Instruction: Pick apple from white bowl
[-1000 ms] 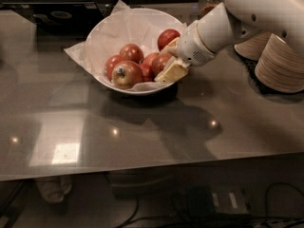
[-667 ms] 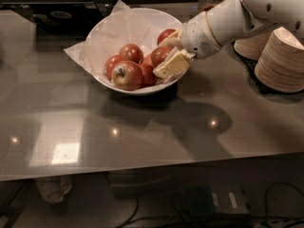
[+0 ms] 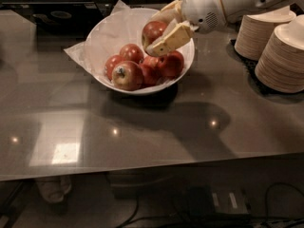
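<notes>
The white bowl (image 3: pixel 107 30), lined with crinkled white paper, stands on the grey table at the upper middle. Several red apples lie in it. My gripper (image 3: pixel 160 31) reaches in from the upper right and is shut on an apple (image 3: pixel 153 30), red with a paler blush, held above the bowl's right side. One finger (image 3: pixel 171 38) lies in front of the apple, the other behind it. Below it remain an apple with a dark stem hollow (image 3: pixel 126 75) and a darker red apple (image 3: pixel 170 63).
Stacks of tan paper bowls (image 3: pixel 283 56) stand on a dark mat at the right edge. The glossy grey table (image 3: pixel 142 132) runs to a front edge low in view. Cables and floor show beneath it.
The gripper has risen from among the apples at the bowl's right side, carrying one apple up with it. The arm has pulled up.
</notes>
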Robot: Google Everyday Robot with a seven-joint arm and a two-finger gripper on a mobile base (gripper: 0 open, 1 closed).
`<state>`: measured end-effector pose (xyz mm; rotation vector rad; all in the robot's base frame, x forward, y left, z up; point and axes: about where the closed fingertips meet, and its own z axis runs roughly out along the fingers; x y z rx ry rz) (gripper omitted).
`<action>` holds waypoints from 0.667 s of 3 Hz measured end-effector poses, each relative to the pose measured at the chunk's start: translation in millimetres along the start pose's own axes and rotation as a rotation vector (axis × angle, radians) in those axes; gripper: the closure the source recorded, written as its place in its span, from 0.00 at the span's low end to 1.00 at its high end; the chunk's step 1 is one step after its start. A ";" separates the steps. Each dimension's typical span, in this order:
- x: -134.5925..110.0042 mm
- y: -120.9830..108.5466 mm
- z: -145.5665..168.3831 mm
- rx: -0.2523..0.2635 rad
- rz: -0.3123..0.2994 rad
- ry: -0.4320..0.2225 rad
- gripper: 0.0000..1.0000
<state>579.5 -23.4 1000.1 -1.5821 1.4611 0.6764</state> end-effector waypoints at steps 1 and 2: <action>-11.9 42.8 -15.4 -0.043 -0.048 -0.028 1.00; -8.5 44.3 -16.2 -0.043 -0.042 -0.025 1.00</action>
